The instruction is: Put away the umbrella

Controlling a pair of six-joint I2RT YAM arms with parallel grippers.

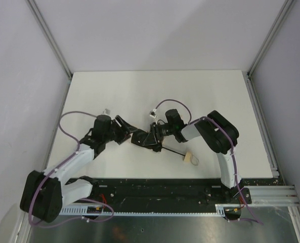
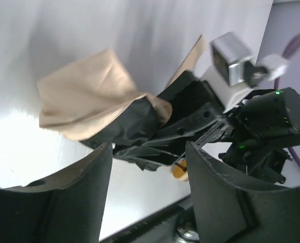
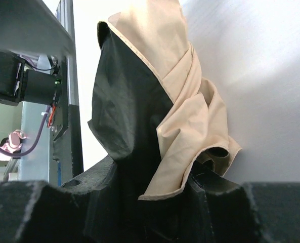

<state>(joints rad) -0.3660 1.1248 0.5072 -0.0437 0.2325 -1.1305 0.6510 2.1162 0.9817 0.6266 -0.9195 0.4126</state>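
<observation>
The umbrella (image 1: 141, 138) lies folded near the table's front middle, its canopy (image 2: 84, 96) tan outside and black inside. A thin black shaft (image 1: 173, 151) runs right to the pale wooden handle (image 1: 189, 158). My right gripper (image 1: 152, 136) is shut on the bunched canopy; in the right wrist view the fabric (image 3: 180, 101) is pinched between its fingers (image 3: 63, 202). My left gripper (image 1: 125, 129) stands open just left of the canopy. Mostly bare table shows between its fingers (image 2: 63, 202), and the black fabric (image 2: 134, 126) lies just past their tips.
The black base rail (image 1: 160, 187) runs along the table's near edge, close in front of the handle. White walls and metal frame posts (image 1: 51, 38) enclose the table (image 1: 155, 91). A purple cable (image 1: 172, 103) loops above the right wrist.
</observation>
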